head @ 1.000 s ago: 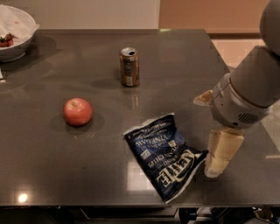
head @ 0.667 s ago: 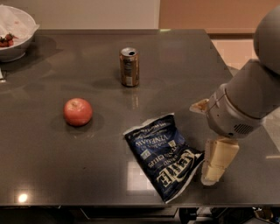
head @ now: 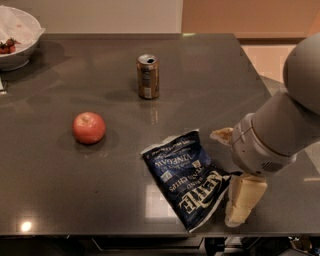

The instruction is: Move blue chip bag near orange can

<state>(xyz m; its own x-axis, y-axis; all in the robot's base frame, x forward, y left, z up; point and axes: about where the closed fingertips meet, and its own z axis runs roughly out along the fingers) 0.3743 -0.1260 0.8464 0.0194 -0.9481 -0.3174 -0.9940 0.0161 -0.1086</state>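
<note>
At the near right corner of the dark, glossy table [head: 210,80], the gripper [head: 225,176] stands open, its 2 cream fingers [head: 245,200] spread apart and holding nothing. Directly left of the gripper, the blue chip bag [head: 187,180] lies flat, its right edge just beside the nearer finger. Well beyond the gripper and to its left, the orange can [head: 148,76] stands upright. Farther left are an apple [head: 89,127] and a white bowl [head: 20,45]. Behind the table are a pale wall [head: 100,15] and an orange-tan panel [head: 250,17].

Cream tool [head: 231,175] beside the navy, white-lettered blue chip bag [head: 187,180]; orange can [head: 148,76] brownish, silver-topped.
</note>
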